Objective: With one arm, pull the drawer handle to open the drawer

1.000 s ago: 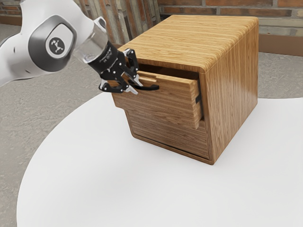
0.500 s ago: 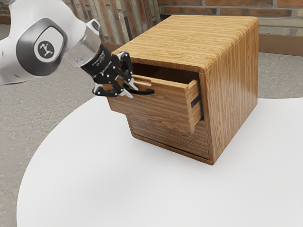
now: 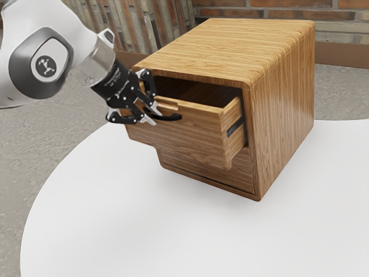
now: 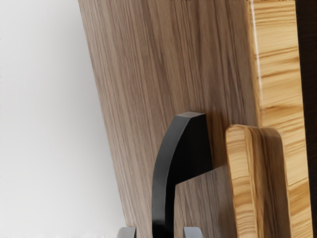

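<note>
A wooden cabinet [image 3: 271, 63] stands on the white table [image 3: 144, 231]. Its upper drawer [image 3: 190, 130] is pulled partway out toward the exterior view's left, showing its dark inside. A black bar handle [image 3: 167, 118] runs across the drawer front. My black gripper [image 3: 141, 109] is shut on the handle at its end nearer the exterior view's left. Close up in the wrist view, the curved black handle [image 4: 171, 168] stands off the drawer front [image 4: 163, 74] just ahead of my hand. The lower drawer [image 3: 202, 164] sits flush in the cabinet.
The round white table's edge [image 3: 63, 173] curves below my arm. Grey floor [image 3: 46, 127] lies beyond it. A brick wall [image 3: 259, 4] and wooden slats [image 3: 150, 23] stand behind the cabinet.
My gripper has drawn back toward the exterior view's left with the handle in it, and the upper drawer has slid farther out of the cabinet.
</note>
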You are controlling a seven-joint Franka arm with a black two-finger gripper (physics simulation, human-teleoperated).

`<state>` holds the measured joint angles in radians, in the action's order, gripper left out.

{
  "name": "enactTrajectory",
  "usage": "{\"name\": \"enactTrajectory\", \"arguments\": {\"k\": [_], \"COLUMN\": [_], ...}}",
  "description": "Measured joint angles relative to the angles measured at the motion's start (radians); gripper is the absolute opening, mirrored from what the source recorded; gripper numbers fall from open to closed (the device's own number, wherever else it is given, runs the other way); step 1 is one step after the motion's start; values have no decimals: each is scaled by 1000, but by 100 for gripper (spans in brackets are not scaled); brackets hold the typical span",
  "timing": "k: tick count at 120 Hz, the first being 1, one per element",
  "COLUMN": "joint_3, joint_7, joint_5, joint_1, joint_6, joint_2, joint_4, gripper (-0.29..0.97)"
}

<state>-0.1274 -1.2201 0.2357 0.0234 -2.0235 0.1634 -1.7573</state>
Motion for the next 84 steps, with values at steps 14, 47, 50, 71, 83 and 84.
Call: {"name": "enactTrajectory", "arguments": {"k": [14, 47, 50, 71, 83, 84], "joint_3": [0, 0, 0, 0, 0, 0], "joint_7": [0, 0, 0, 0, 0, 0], "joint_5": [0, 0, 0, -1, -1, -1], "joint_1": [0, -2, -3, -5, -5, -5], "joint_6": [0, -1, -1, -1, -2, -2], "joint_2": [14, 57, 62, 77, 95, 96], "joint_4": [-17, -56, -61, -79, -93, -94], "gripper": [2, 1, 1, 1, 1, 1]}}
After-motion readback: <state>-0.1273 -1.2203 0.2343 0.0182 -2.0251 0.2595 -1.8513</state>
